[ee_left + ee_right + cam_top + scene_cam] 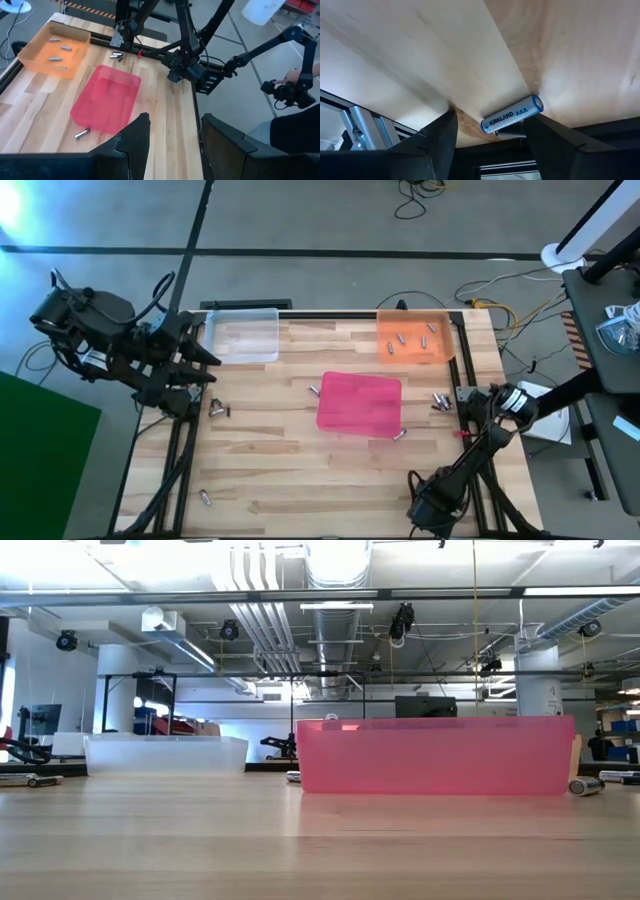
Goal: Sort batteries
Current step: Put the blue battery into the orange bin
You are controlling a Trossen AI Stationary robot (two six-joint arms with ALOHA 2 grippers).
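Observation:
Batteries lie scattered on the wooden table: two (218,410) near my left gripper, one (313,390) and one (399,434) beside the pink tray (358,402), one (205,498) near the front, and a few (438,400) at the right edge. Several more lie in the orange tray (412,335). My right gripper (492,132) is open and low over the table's right edge, its fingers on either side of a blue-and-silver AAA battery (512,115). My left gripper (210,367) hangs open over the left edge, holding nothing. My right gripper's one finger (545,132) stands close to the battery's capped end (536,105); I cannot tell whether it touches. The other finger is apart from the battery. The battery lies flat on the table, across the gap between the fingers.
A clear tray (240,335) sits at the far left, beside the left gripper. The table's black frame rail (462,395) runs right next to the right gripper. Beyond the table's right side, a person's hand (292,80) holds a control arm.

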